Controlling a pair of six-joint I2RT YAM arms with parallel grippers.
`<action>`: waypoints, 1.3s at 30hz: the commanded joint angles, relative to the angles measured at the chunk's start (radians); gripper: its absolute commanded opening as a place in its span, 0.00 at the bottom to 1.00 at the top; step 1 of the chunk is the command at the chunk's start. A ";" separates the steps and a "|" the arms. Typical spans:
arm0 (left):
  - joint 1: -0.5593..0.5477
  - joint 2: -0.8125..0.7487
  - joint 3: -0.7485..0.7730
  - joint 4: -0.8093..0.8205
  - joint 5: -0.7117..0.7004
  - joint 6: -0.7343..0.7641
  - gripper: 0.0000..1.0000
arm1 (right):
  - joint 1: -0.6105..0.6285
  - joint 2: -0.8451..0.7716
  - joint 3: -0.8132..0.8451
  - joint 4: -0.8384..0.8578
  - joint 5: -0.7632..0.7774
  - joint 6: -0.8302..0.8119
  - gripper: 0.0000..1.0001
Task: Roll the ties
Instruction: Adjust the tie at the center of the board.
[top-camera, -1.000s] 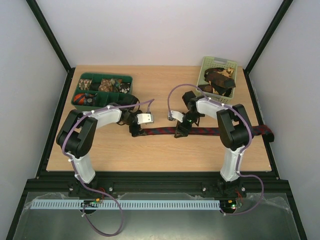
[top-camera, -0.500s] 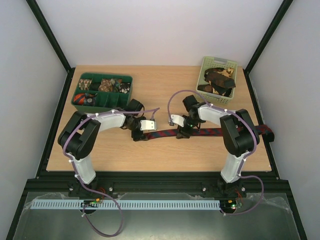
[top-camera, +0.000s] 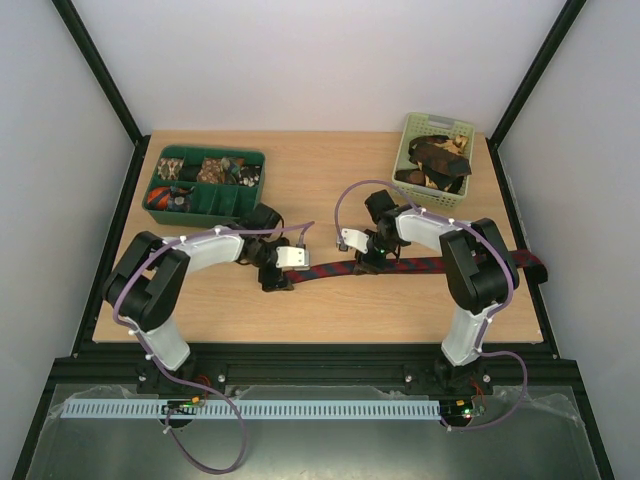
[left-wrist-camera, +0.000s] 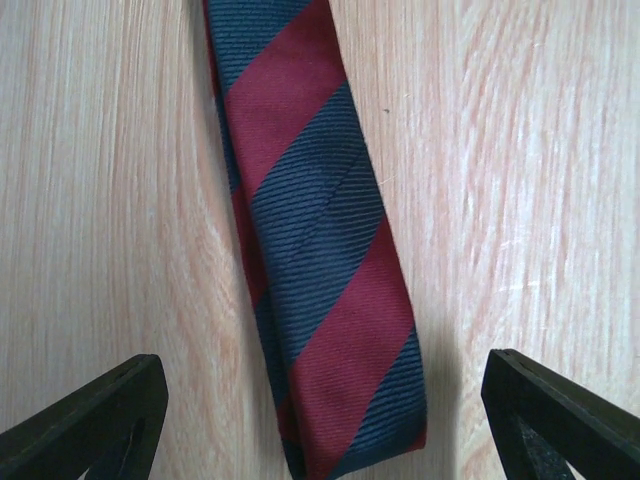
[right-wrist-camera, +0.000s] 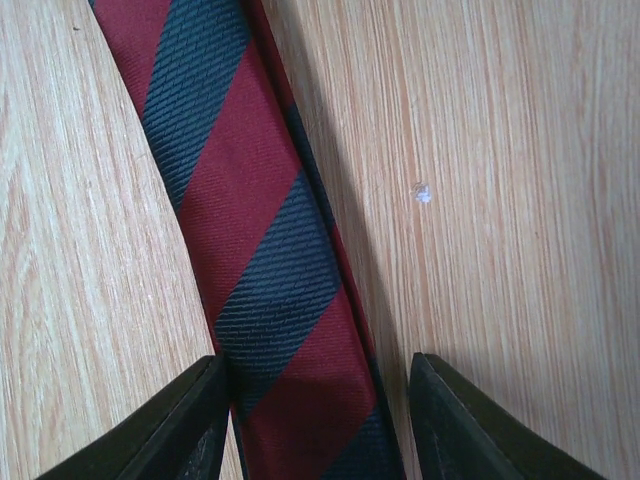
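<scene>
A dark red tie with navy diagonal stripes (top-camera: 420, 265) lies flat across the table and runs off the right edge. Its doubled-over left end (left-wrist-camera: 340, 420) sits between the fingertips of my left gripper (left-wrist-camera: 325, 425), which stands open wide with bare wood on both sides of the fabric. In the top view the left gripper (top-camera: 272, 278) is at that end. My right gripper (top-camera: 366, 264) straddles the tie further along. In the right wrist view its (right-wrist-camera: 320, 425) left finger (right-wrist-camera: 180, 425) touches the tie's (right-wrist-camera: 250, 250) edge, the right finger (right-wrist-camera: 470, 425) stands a little apart. It is open.
A dark green divided tray (top-camera: 205, 151) with rolled ties stands at the back left. A pale green basket (top-camera: 410, 135) with several loose dark ties stands at the back right. The tie's wide end (top-camera: 535, 268) hangs over the table's right edge.
The right gripper's jaws have narrowed around the tie. The left gripper has shifted slightly toward the near edge, staying at the tie's left end.
</scene>
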 joint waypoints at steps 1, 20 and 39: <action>0.019 -0.031 0.008 -0.022 0.074 -0.022 0.89 | 0.002 0.038 -0.046 -0.100 0.057 0.000 0.50; 0.021 0.072 0.018 0.054 -0.066 -0.072 0.53 | 0.002 -0.008 -0.144 -0.090 0.073 -0.051 0.48; 0.098 -0.038 -0.075 0.035 0.057 0.010 0.81 | -0.001 -0.009 0.167 -0.255 -0.271 0.453 0.75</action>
